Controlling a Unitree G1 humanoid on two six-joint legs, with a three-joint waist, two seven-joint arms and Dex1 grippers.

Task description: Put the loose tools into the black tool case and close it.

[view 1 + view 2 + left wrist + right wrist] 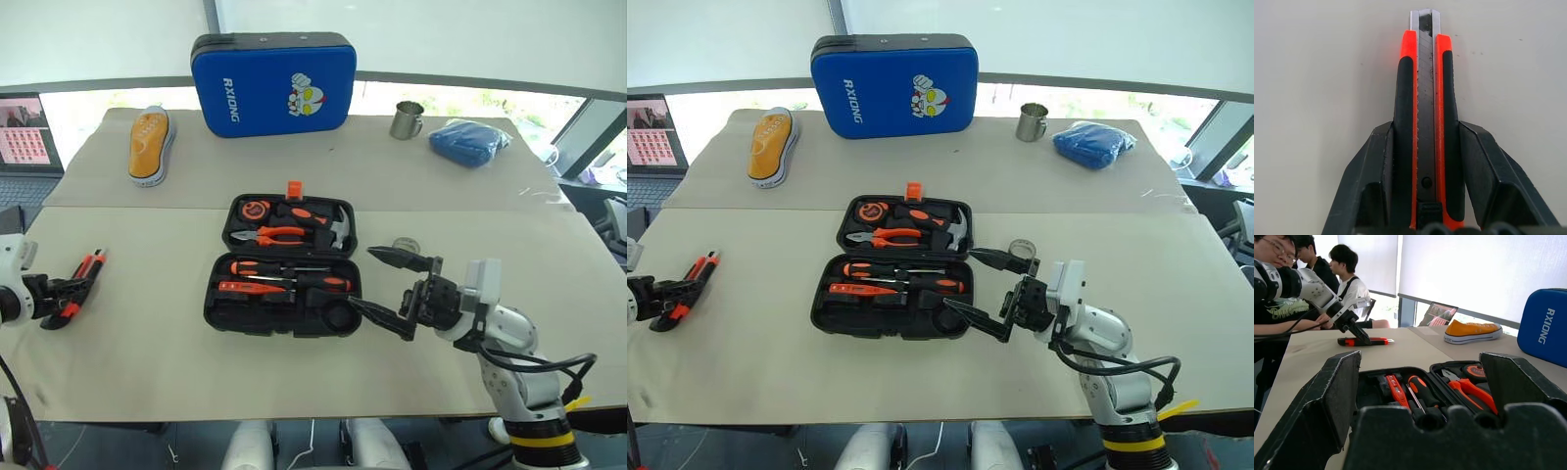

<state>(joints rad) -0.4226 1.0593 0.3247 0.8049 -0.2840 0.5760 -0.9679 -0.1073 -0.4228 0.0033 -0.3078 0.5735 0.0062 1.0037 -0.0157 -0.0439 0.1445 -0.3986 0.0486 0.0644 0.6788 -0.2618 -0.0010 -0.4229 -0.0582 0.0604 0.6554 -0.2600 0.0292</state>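
The black tool case [212,311] lies open at the table's middle. Its far half holds pliers, a hammer and a tape measure. Two black-and-orange screwdrivers [286,266] and a slim orange tester [245,288] lie in the near half, with a dark tape roll [343,315] in its right corner. At the far left, the orange-and-black utility knife [88,267] lies flat on the table. My left gripper [1425,126] is shut on the knife's sides. My right gripper [362,277] hovers open at the case's right edge, holding nothing.
A blue printed case [272,83] stands at the back, with an orange shoe [150,145] to its left and a metal cup [407,119] and blue bag [470,140] to its right. A clear ring [405,245] lies behind my right gripper. People [1347,269] sit beyond the table's left side.
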